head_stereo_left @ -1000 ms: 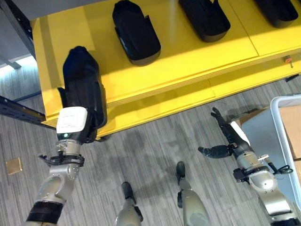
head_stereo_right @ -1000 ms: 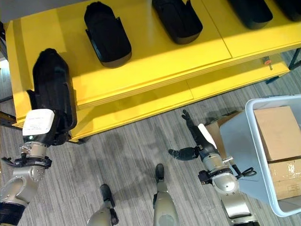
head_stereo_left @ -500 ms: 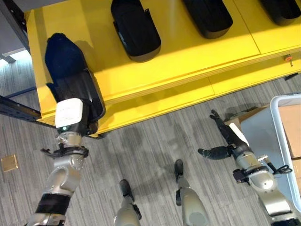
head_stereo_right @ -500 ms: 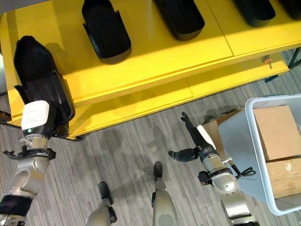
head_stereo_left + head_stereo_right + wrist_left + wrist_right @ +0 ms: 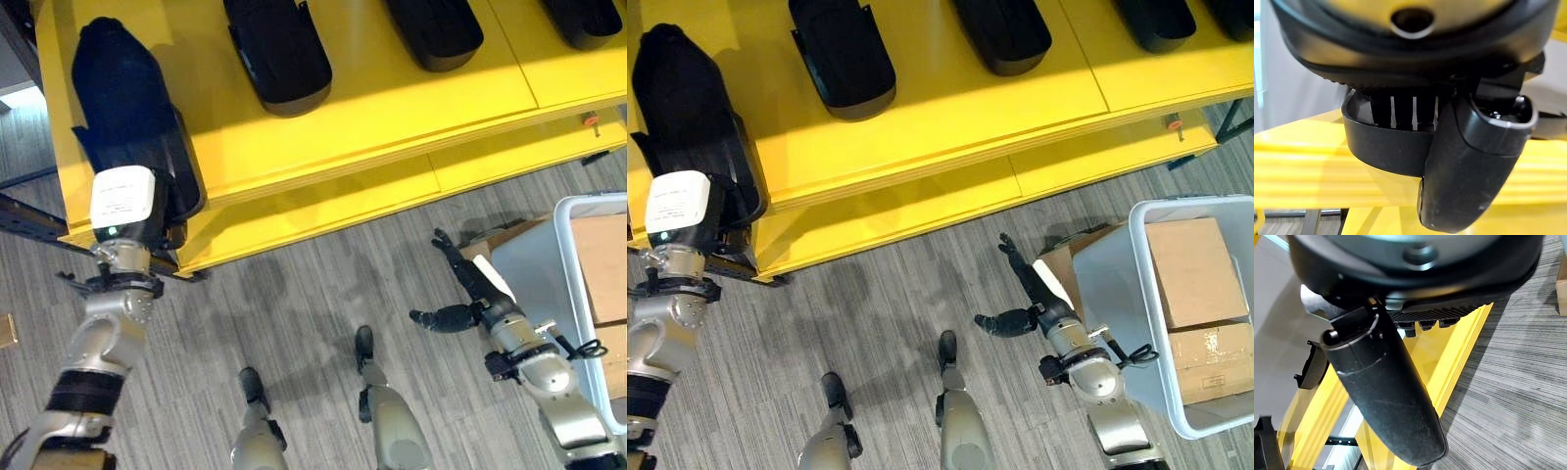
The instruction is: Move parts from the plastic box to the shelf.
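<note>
A large black part (image 5: 122, 108) lies on the left end of the yellow shelf (image 5: 392, 108), its near end at the shelf's front edge. My left hand (image 5: 1469, 176) grips that near end from above, thumb pressed against the part's rim (image 5: 1386, 147). My right hand (image 5: 480, 299) hangs over the floor beside the white plastic box (image 5: 1136, 294), fingers straight and thumb spread, holding nothing. Two cardboard boxes (image 5: 1181, 269) sit in the plastic box.
Four more black parts (image 5: 279, 49) (image 5: 436, 29) (image 5: 588, 15) lie in a row along the shelf. A lower yellow shelf board (image 5: 323, 211) juts out beneath. Grey carpet floor (image 5: 313, 284) lies between the shelf and the plastic box.
My left hand has carried the black part further back and left onto the shelf. The right hand has stayed where it was. The view has shifted a little.
</note>
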Motion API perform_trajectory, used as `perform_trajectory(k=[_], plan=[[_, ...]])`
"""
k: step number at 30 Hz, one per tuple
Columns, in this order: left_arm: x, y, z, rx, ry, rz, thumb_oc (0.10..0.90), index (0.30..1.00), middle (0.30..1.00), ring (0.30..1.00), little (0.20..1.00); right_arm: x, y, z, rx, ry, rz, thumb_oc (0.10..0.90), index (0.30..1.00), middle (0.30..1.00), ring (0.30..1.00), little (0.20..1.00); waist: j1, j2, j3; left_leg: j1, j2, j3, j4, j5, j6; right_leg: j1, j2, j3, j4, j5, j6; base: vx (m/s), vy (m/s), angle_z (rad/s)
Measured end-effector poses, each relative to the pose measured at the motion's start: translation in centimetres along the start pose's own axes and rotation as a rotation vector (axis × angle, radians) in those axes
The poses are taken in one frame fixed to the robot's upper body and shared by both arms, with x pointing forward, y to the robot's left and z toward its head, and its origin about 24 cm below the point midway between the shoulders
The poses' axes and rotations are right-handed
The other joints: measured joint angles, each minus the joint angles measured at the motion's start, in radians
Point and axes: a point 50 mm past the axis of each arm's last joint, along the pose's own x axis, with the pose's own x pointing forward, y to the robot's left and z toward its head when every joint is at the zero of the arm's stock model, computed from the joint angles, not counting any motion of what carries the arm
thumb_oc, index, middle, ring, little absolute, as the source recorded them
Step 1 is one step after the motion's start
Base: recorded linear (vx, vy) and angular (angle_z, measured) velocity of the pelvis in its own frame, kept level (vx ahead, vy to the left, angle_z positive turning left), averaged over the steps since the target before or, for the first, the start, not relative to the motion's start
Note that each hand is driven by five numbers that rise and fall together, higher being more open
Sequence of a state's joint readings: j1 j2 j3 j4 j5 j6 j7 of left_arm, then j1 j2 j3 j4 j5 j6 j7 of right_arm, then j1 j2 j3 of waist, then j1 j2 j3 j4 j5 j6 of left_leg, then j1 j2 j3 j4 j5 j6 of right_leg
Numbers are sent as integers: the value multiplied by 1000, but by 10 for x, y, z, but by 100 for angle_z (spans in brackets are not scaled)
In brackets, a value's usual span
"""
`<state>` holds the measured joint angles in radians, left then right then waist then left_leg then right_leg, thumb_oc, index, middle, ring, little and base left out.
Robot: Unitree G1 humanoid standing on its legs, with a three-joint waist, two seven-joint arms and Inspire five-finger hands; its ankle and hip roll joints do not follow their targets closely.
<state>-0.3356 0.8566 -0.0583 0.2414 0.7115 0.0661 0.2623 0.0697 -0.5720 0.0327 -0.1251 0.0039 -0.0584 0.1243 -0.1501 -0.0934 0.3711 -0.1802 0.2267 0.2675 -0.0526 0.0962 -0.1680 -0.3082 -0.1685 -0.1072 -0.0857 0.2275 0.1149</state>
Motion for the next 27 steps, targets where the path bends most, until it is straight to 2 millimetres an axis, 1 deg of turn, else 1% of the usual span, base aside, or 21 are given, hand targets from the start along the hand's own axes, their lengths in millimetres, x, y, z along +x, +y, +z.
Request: perform_trajectory(k=[6, 8, 13, 27], plan=[[2, 9, -5, 75, -55, -38, 400, 300, 300, 300, 300, -2, 2, -2, 2, 10, 16, 900, 1000, 1000, 1000, 1000, -2, 0, 0, -9, -1, -3, 9, 0, 0, -2, -1, -4, 0, 1, -1, 6, 4, 0], [3, 9, -5, 76, -61, -39, 400, 300, 300, 300, 300, -2, 2, -2, 2, 10, 17, 900, 1000, 1000, 1000, 1000, -5, 0, 0, -10, -1, -3, 11, 0, 0, -2, -2, -4, 0, 3, -1, 9, 18, 1], [10, 10, -1, 74, -73, -53, 400, 300, 300, 300, 300, -2, 3, -2, 0, 8, 27, 900, 1000, 1000, 1000, 1000, 2, 0, 0, -13, -3, -7, 15, 1, 1, -2, -4, -7, 0, 6, -2, 2, 4, 1], [20, 16, -8, -102, -1, -91, 400, 300, 300, 300, 300, -8, 7, -8, 7, 36, 61, 900, 1000, 1000, 1000, 1000, 10, 1, -1, -28, -2, -26, 36, 1, 1, -2, -5, -12, 0, 12, -7, 4, -1, 1]])
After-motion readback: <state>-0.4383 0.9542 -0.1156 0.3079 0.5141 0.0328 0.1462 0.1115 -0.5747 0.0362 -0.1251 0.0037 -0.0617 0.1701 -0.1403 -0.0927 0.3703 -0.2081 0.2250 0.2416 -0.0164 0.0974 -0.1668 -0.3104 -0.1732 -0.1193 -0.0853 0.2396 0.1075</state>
